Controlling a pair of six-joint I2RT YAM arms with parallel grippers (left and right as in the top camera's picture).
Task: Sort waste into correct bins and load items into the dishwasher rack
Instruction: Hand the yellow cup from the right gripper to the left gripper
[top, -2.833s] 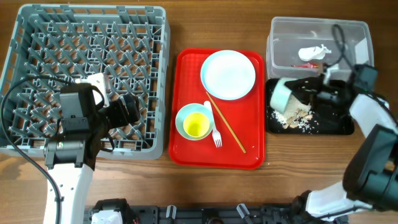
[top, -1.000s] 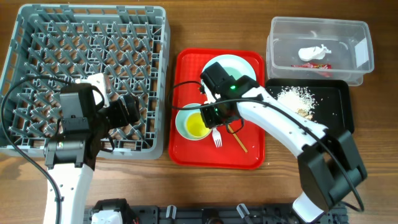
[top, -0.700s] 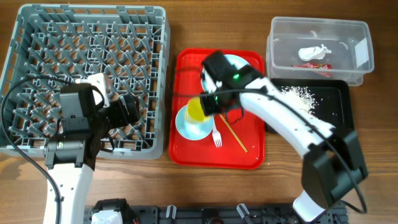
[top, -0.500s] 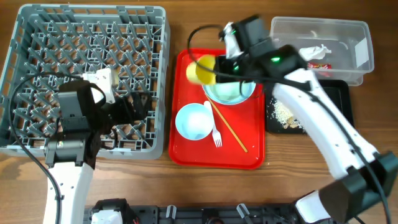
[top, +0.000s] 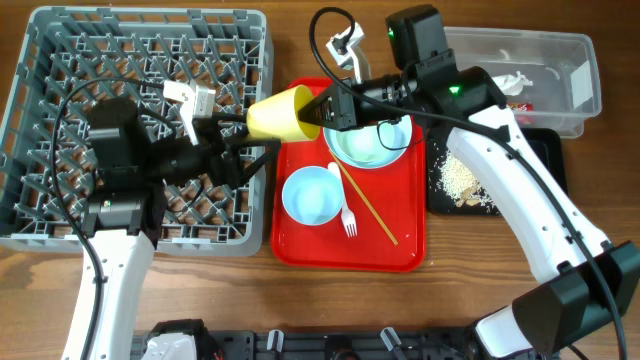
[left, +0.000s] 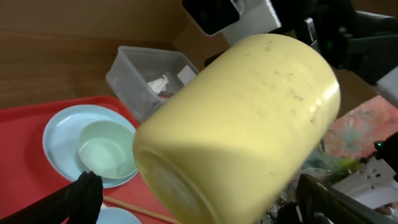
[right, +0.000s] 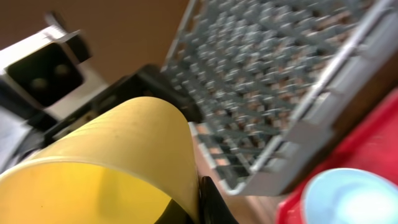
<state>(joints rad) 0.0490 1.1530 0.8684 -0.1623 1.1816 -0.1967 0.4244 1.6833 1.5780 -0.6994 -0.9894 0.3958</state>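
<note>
Near side, big red rectangular serving tray (top: 300, 250): one pale blue-green round bowl (top: 313, 195) is sitting mouth up on its L-centre. White plastic fork (top: 348, 218) is lying just R of that bowl, tines toward near edge. Thin wooden chopsticks (top: 365, 205) are lying diagonally just R of the fork.

Near R: shallow black rectangular tray (top: 540, 200) is holding loose beige-white food crumbs (top: 460, 180), bunched at its L end. R arm is crossing above it.

Mid: small yellow plastic cup (top: 283, 113) is hanging in the air on its side, over the border btwn red tray and large square grey pegged plastic rack (top: 100, 60). Mouth is facing R, base facing L. R gripper (top: 325, 110) is pinching the cup at its rim, w/ one black finger (right: 208, 200) pressing there. L gripper (top: 255, 138) is spread wide, its fingers (left: 84, 196) either side of the cup's base end; whether they are touching it, can't tell.

Far half of red tray: pale blue-white round plate (left: 53, 134) is carrying a second pale blue-green bowl (left: 106, 152), mouth up.

Far R: clear rectangular plastic tub (top: 470, 50) is holding crumpled white tissue (top: 505, 85) and, just beside it, small red-and-white wrapper (top: 520, 104).
</note>
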